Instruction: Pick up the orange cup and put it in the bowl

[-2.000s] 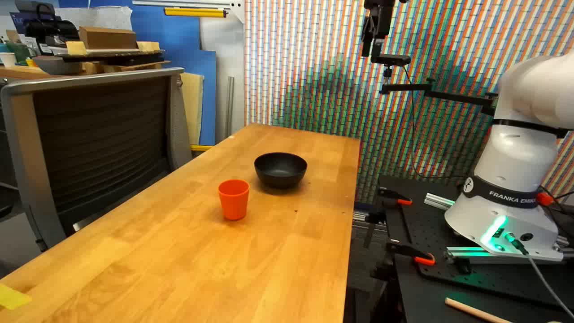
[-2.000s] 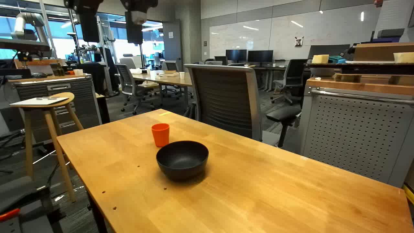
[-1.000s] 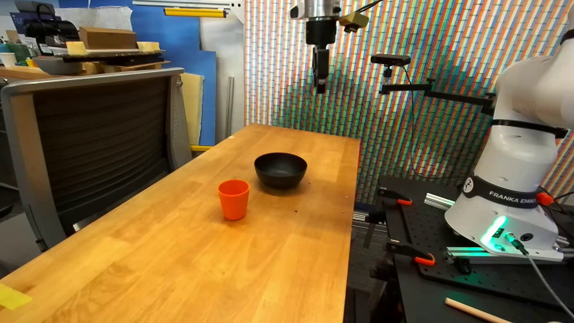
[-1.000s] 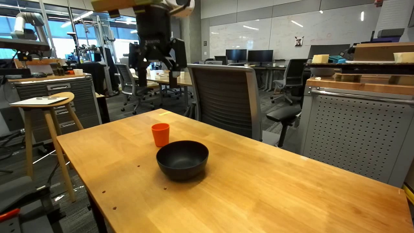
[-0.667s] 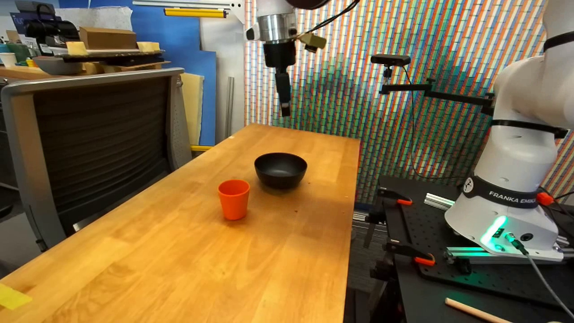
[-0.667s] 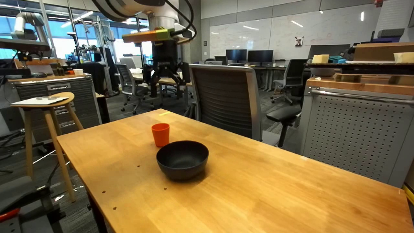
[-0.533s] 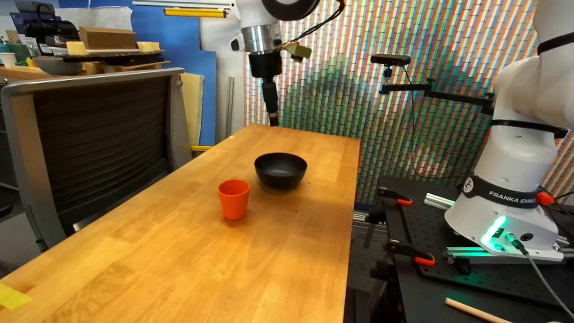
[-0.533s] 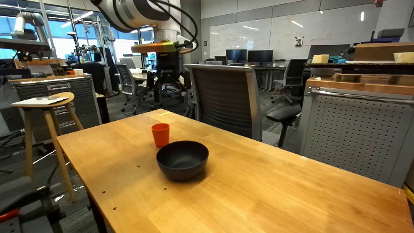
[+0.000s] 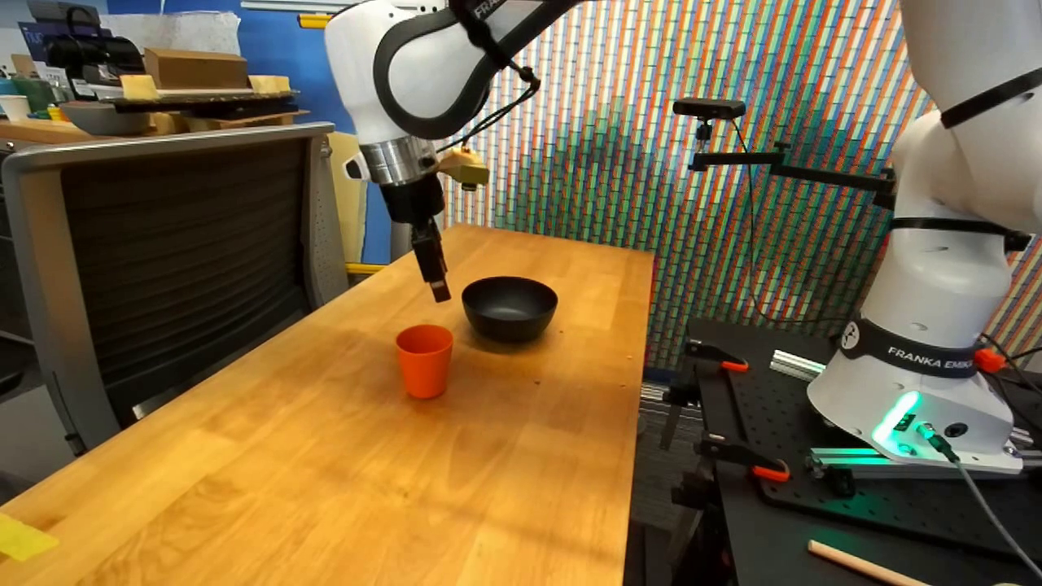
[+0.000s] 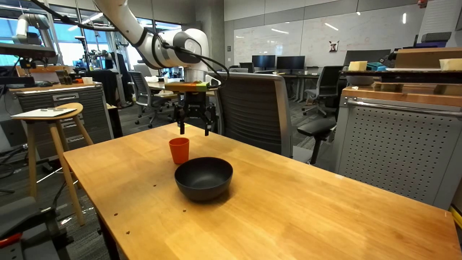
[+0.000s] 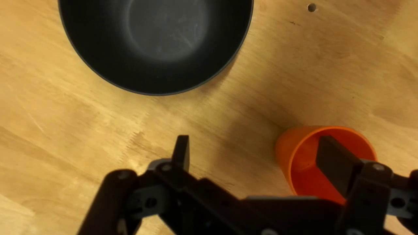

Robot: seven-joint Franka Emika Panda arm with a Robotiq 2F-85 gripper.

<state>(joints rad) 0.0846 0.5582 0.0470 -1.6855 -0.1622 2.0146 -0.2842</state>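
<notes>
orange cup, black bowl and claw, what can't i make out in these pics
Claw: its opening, fingers overlapping in an exterior view.
Black bowl: part of its rim, cut off by the wrist view's top edge.
Orange cup: part of its inside, behind a claw finger in the wrist view; its floor, behind its near wall in both exterior views.
</notes>
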